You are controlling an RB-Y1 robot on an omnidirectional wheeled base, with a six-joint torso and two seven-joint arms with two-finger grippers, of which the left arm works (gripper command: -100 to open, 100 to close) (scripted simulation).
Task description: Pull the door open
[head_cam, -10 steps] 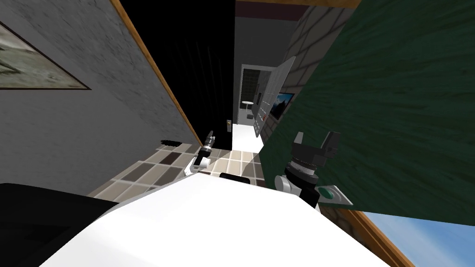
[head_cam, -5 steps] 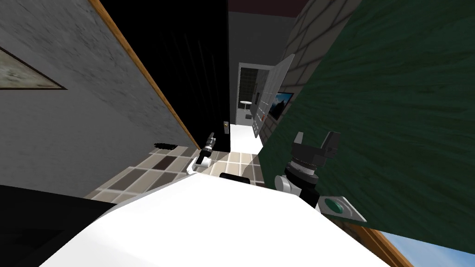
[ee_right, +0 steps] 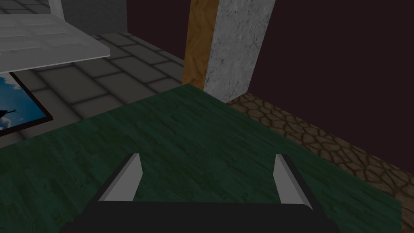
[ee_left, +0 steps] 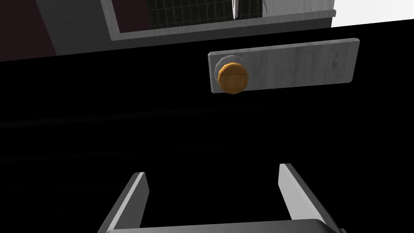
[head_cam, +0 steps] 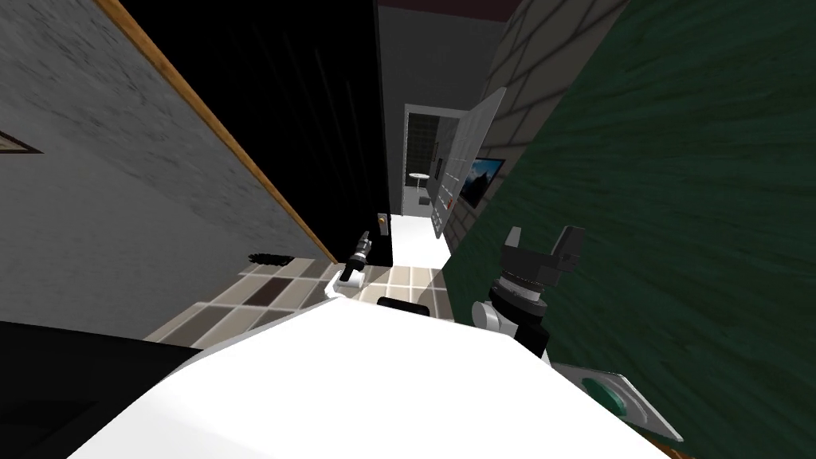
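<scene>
Green door (head_cam: 677, 199) stands ajar on the right, its knob plate (head_cam: 617, 398) low beside the right arm. Right gripper (head_cam: 542, 241) is spread wide and empty, close over the panel; left gripper (ee_left: 212, 172), equally spread and empty, faces an orange knob (ee_left: 232, 79). Recommended: bring the left gripper to the orange knob and grip it.
</scene>
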